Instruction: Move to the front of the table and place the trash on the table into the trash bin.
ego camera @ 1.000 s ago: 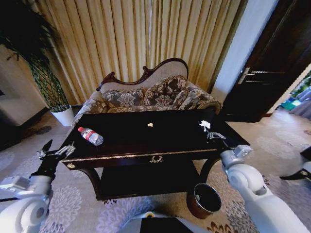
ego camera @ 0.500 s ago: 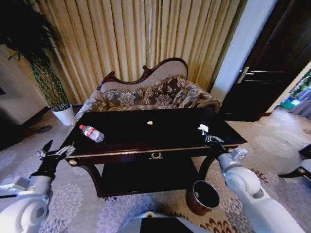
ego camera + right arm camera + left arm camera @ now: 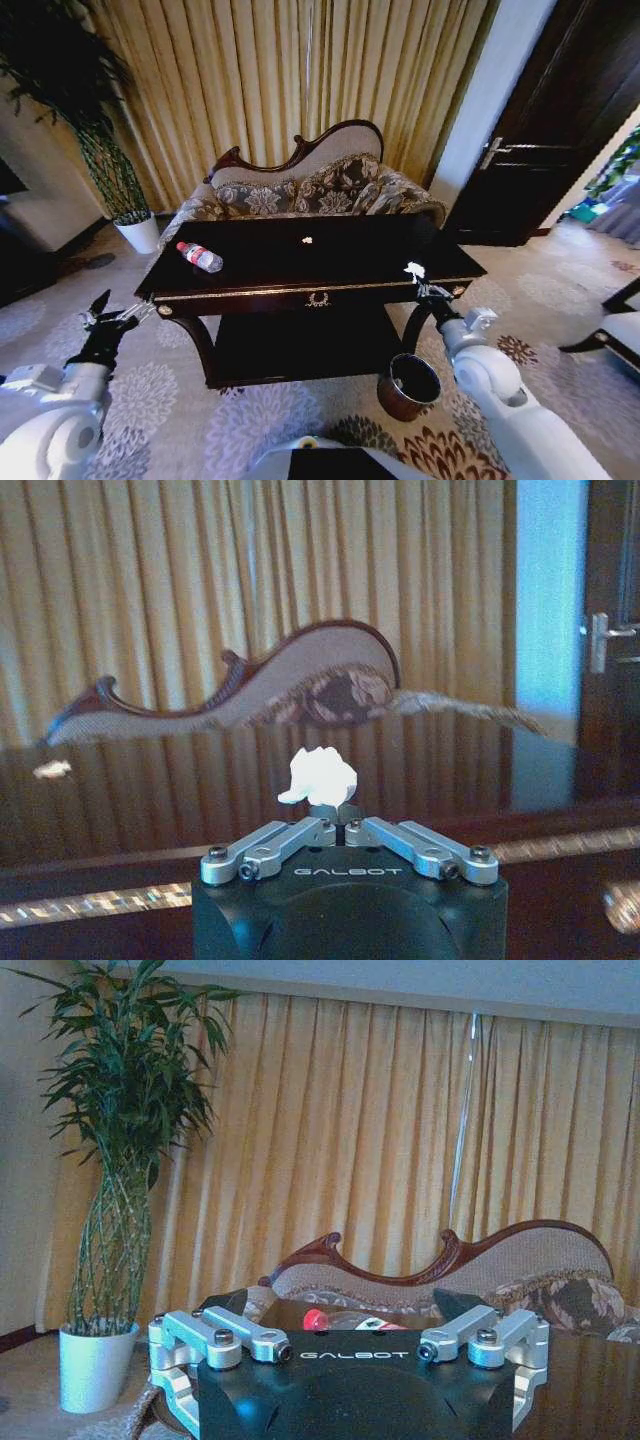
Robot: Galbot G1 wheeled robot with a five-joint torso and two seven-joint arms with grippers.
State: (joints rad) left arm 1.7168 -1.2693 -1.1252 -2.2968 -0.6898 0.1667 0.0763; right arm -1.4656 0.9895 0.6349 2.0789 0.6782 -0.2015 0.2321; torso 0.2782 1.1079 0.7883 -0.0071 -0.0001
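The dark glossy table (image 3: 250, 290) stands ahead of me. A clear bottle with a red cap (image 3: 200, 257) lies at its left end; in the left wrist view its red cap (image 3: 315, 1320) peeks over the gripper body. A small white paper scrap (image 3: 307, 240) lies mid-table and shows again as the scrap (image 3: 52, 769) far off on the tabletop. My right gripper (image 3: 424, 287) is shut on another crumpled white scrap (image 3: 415, 268), held above the table's front right edge; that scrap (image 3: 320, 775) sits in the shut right gripper (image 3: 343, 826). My left gripper (image 3: 110, 320) hangs open off the table's left front corner. The reddish-brown trash bin (image 3: 408, 385) stands on the carpet below the right arm.
A floral sofa (image 3: 310, 190) stands behind the table before gold curtains. A white plant pot (image 3: 140, 232) is at the far left, a dark door (image 3: 560, 120) at the right, and a chair edge (image 3: 620, 330) at the far right. Patterned carpet surrounds the table.
The whole view has shifted, so the camera moved; the table now looks smaller and farther. My right gripper with the scrap has come down lower at the table's front right edge.
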